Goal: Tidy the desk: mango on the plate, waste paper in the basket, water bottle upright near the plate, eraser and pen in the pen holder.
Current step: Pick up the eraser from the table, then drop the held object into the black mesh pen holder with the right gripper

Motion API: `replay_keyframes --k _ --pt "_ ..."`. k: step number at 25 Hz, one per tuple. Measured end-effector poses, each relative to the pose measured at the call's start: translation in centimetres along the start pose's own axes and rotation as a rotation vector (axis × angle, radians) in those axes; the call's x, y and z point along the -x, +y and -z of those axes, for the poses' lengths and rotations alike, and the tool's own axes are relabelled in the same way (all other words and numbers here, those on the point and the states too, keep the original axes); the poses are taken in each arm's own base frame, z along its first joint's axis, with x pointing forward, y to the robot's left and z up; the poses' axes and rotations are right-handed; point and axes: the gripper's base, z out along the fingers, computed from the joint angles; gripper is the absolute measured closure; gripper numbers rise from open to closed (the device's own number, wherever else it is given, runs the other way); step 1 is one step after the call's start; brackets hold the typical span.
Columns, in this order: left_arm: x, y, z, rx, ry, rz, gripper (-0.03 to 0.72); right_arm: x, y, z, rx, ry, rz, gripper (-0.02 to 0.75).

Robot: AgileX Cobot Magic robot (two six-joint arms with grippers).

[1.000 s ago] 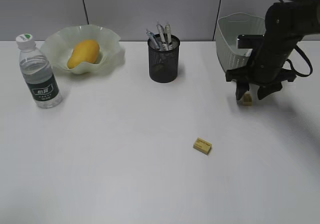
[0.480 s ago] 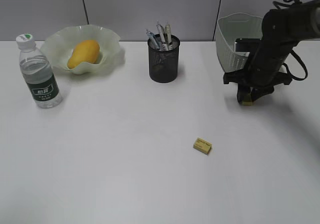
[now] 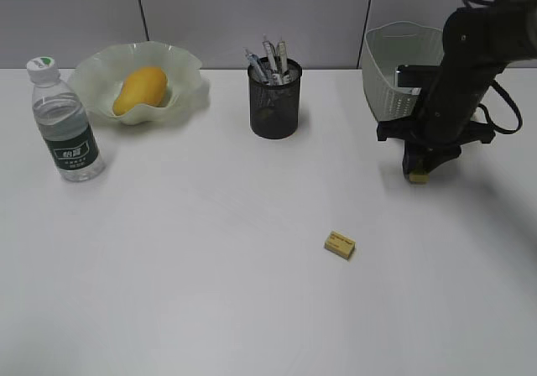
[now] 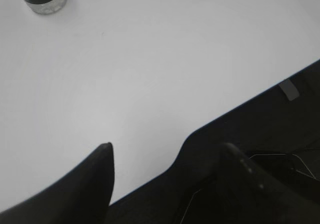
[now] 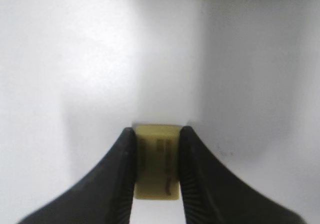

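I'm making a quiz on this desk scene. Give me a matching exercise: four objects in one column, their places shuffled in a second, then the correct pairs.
Things:
1. mango
2. water bottle
3. pens
4. gripped eraser

Places:
A. between the right gripper's fingers
B. upright, left of the plate
C. on the plate
D. in the pen holder

Pairs: 1-C, 2-B, 3-D, 4-A

Behind the bench (image 3: 210, 309) you see a grey panelled wall (image 3: 252, 15) with dark vertical seams; a small grey patch (image 4: 288, 89) lies on the dark floor (image 4: 260, 129).
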Motion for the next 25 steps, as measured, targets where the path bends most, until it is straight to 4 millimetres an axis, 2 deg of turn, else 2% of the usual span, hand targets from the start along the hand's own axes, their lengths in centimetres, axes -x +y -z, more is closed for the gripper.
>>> replay_keyframes --k 2,5,8,15,20,25 --pt "0.0 0.0 0.0 0.0 0.0 0.0 0.197 0.1 0.3 1.1 0.014 -0.003 0.004 0.519" --pt "0.0 0.0 0.0 0.0 0.0 0.0 0.197 1.1 1.8 4.0 0.071 -0.073 0.022 0.521" --pt "0.0 0.0 0.0 0.0 0.0 0.0 0.197 2.4 4.0 6.7 0.12 -0.155 0.058 0.521" --pt "0.0 0.0 0.0 0.0 0.0 0.0 0.197 4.6 10.6 12.4 0.229 -0.398 0.204 0.521" --pt "0.0 0.0 0.0 0.0 0.0 0.0 0.197 5.3 12.5 14.1 0.276 -0.54 0.248 0.521" --pt "0.0 0.0 0.0 0.0 0.0 0.0 0.197 5.8 13.1 13.5 0.304 -0.585 0.235 0.521"
